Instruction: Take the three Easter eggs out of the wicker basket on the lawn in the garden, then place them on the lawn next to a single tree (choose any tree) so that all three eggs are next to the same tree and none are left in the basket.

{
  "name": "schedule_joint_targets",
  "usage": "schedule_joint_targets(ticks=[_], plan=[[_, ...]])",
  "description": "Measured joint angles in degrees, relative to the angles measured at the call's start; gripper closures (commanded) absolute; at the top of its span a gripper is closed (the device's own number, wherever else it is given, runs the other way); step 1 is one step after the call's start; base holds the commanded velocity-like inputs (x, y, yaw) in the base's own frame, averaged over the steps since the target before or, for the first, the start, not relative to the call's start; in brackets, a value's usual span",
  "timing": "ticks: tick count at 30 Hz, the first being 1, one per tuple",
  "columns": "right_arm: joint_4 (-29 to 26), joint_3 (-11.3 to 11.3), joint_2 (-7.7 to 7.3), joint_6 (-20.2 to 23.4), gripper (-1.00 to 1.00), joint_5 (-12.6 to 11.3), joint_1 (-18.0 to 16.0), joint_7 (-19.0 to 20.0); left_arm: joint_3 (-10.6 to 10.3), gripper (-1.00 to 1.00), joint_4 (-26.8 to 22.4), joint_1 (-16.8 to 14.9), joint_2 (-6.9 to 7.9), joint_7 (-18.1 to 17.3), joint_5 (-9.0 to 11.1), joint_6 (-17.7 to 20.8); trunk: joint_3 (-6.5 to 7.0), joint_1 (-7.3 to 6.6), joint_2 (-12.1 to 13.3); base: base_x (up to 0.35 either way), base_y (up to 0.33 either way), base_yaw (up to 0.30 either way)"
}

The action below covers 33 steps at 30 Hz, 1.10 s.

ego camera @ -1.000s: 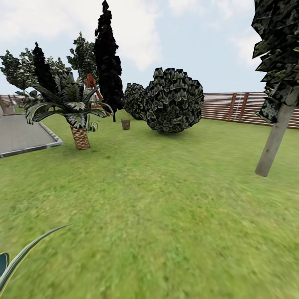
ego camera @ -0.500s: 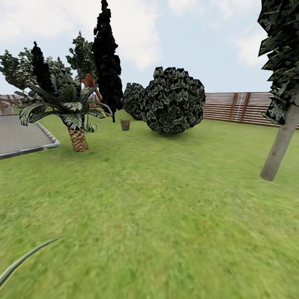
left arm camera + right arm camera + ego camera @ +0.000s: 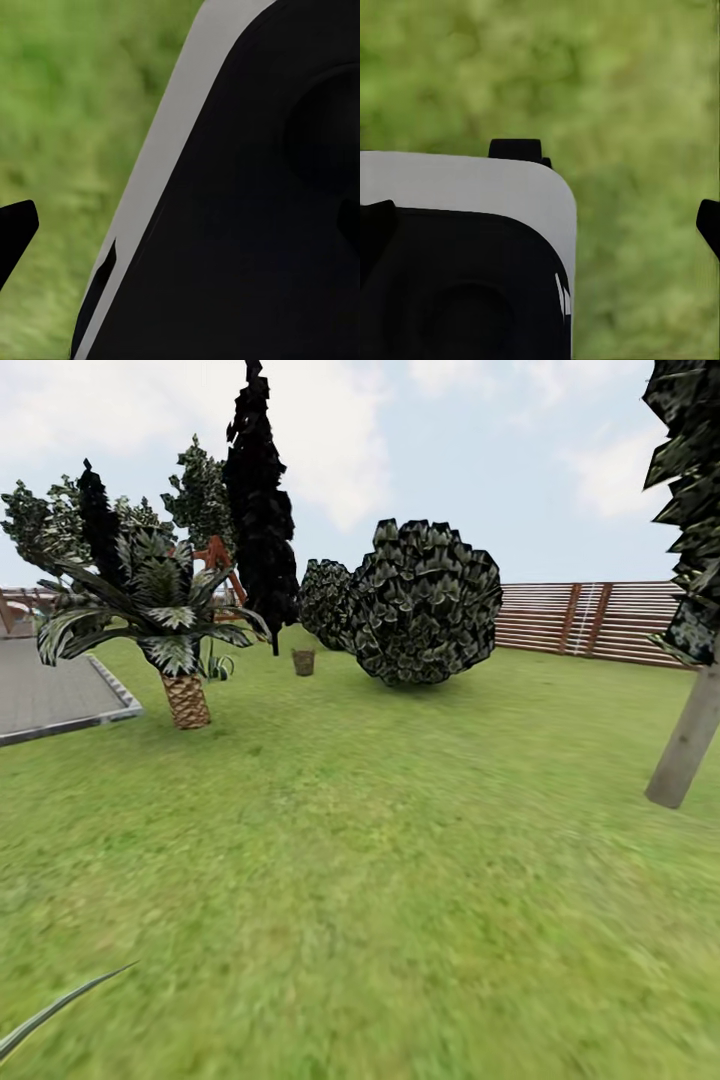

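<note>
In the left wrist view a large black body panel (image 3: pixel 247 210) with a pale grey edge band fills the right side, a round recess faint in its upper right. A black fingertip (image 3: pixel 15 232) pokes in at the left edge. In the right wrist view a similar grey-topped black housing (image 3: pixel 465 262) sits lower left, with a small black tab above and a dark fingertip (image 3: pixel 709 223) at the right edge.

The head camera looks forward and slightly down across the lawn (image 3: pixel 380 880). Far ahead a small basket (image 3: pixel 303 662) stands beside a round bush (image 3: pixel 425 605); a palm (image 3: pixel 180 650) is at the left and a tree trunk (image 3: pixel 688 745) at the right edge. Both wrist cameras face down, close to blurred grass, each half blocked by the robot's dark and grey body (image 3: pixel 247 225) (image 3: pixel 457 255). All three views share the grass.
</note>
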Motion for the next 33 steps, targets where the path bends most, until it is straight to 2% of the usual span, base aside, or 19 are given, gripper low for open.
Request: schedule_joint_targets(ticks=[6,26,33], plan=[[0.0,0.0,0.0,0.0,-1.0,0.01,0.0,-0.01,0.0,-1.0,0.0,0.0,-0.01,0.0,0.0,0.02,0.0,0.0,0.0,0.325,0.0,0.166],[0.0,0.0,0.0,0.0,-1.0,0.02,0.0,-0.01,0.0,-1.0,0.0,0.0,-0.02,0.07,0.08,0.03,0.0,0.0,0.0,0.325,-0.044,0.008],[0.0,0.0,0.0,0.0,-1.0,0.02,0.0,0.0,0.0,-1.0,0.0,0.0,-0.02,0.03,0.09,0.0,0.0,0.0,0.0,0.325,-0.085,0.132]])
